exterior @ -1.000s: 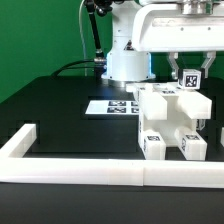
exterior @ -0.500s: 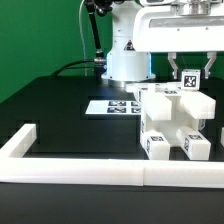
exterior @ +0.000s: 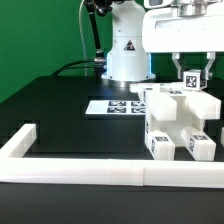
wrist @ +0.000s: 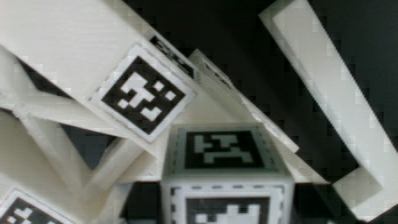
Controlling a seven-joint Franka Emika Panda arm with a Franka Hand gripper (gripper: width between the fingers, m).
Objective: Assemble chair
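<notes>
A low white border rail (exterior: 75, 168) fenced the black table (exterior: 60, 125) along its 6 o'clock edge, with a short return at 8 o'clock. Inside that fence stood the chair (exterior: 178, 122), a chunky white assembly at 4 o'clock from the scene's centre. The flat marker board (exterior: 110, 106) lay just beyond it, toward 10 o'clock from the chair.

The gripper (exterior: 190, 80) hung at the chair's 12 o'clock. Its jaws were drawn in and clamped on a small tagged block (exterior: 190, 76) rising from the chair's top.

The chair's 3 o'clock side was cut off by the exterior view's right edge, and its body covered the 3 o'clock end of the marker board. The jaws hid the flanks of the block they held. The arm (exterior: 125, 45) was cropped at 12 o'clock.

Only the exterior view showed the chair's overall shape. The wrist view sat very close to the chair (wrist: 54, 45), filling itself with slanted white panels and large, soft-edged tags (wrist: 139, 92). One tag lay on a tilted panel and others on a cube face. Which parts these were could not be told.
</notes>
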